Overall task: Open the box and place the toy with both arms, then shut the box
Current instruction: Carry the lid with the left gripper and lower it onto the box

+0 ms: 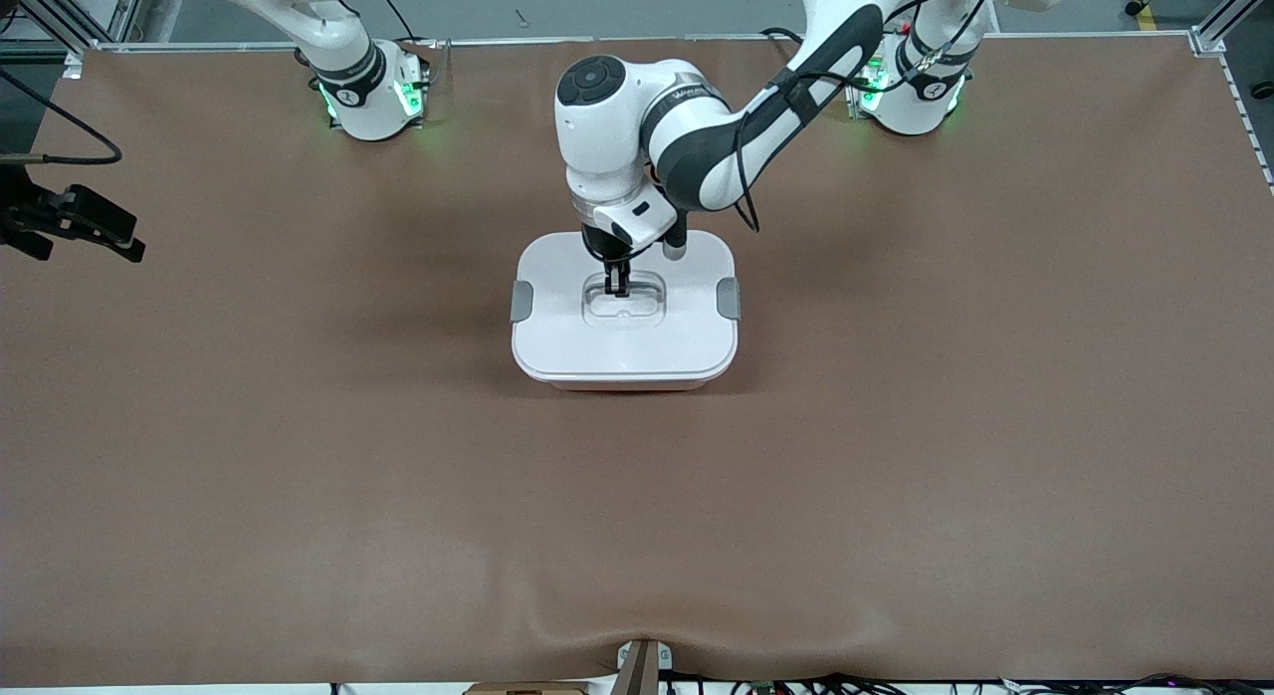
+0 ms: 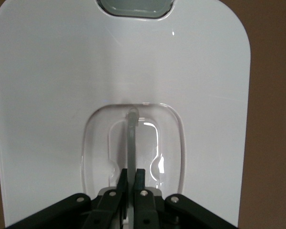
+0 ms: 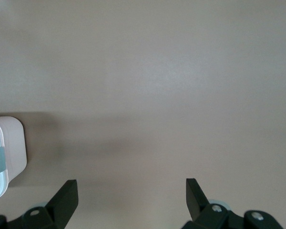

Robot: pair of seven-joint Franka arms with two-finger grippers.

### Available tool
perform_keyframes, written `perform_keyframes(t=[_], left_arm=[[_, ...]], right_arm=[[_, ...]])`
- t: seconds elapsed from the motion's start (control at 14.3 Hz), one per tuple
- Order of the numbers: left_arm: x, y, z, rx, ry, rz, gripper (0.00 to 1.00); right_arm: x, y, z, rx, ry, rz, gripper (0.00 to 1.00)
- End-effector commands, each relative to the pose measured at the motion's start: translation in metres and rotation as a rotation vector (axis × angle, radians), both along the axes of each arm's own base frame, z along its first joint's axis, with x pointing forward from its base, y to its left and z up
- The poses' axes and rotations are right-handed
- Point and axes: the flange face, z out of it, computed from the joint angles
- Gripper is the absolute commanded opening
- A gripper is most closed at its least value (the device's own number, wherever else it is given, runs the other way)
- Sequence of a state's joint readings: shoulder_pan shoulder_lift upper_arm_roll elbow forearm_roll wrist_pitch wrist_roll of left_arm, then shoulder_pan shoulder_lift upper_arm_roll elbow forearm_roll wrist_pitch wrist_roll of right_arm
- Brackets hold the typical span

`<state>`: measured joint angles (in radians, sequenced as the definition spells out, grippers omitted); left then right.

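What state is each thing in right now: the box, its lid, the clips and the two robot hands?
Box: closed, standing on the table.
Lid: on the box, lying flat.
Handle: standing up from its recess, pinched by the left hand.
Side clips: both sit at the lid's edge; latched or not, cannot tell.
Left hand: shut on the handle.
Right hand: open, empty, over bare table; that arm waits.

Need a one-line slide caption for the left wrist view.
Left tool shut on the clear handle recessed in the box's white lid, lid seated on the box.
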<state>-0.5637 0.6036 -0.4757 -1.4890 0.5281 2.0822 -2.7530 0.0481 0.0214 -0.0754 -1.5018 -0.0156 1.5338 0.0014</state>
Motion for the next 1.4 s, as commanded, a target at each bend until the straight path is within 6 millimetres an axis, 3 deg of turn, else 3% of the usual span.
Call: perform_keyframes(t=[0.0, 0.49, 0.84, 0.91, 1.05, 1.12, 1.33], left_arm=[[-0.003, -0.007, -0.003, -0.018, -0.044, 0.104, 0.00], [-0.011, -0.003, -0.026, 0.016, -0.019, 0.100, 0.00], [-0.011, -0.002, -0.025, 0.016, -0.020, 0.127, 0.00], [-0.010, -0.002, -0.025, 0.016, -0.020, 0.127, 0.13], [-0.006, 0.000, -0.019, 0.017, -0.026, 0.118, 0.94], [-0.004, 0.001, -0.015, 0.015, -0.031, 0.113, 1.00], [0.000, 0.010, 0.018, 0.035, -0.043, 0.071, 1.00]], right_arm=[[-0.001, -0.002, 0.007, 0.018, -0.013, -0.001, 1.00], [0.003, -0.010, 0.008, 0.027, -0.048, -0.016, 1.00], [0.003, -0.011, 0.006, 0.027, -0.044, -0.008, 1.00], [0.002, -0.011, 0.006, 0.027, -0.043, -0.008, 1.00], [0.002, -0.014, 0.006, 0.027, -0.041, -0.014, 1.00], [0.002, -0.019, 0.006, 0.027, -0.040, -0.023, 1.00], [0.001, -0.019, 0.007, 0.027, -0.040, -0.026, 1.00]])
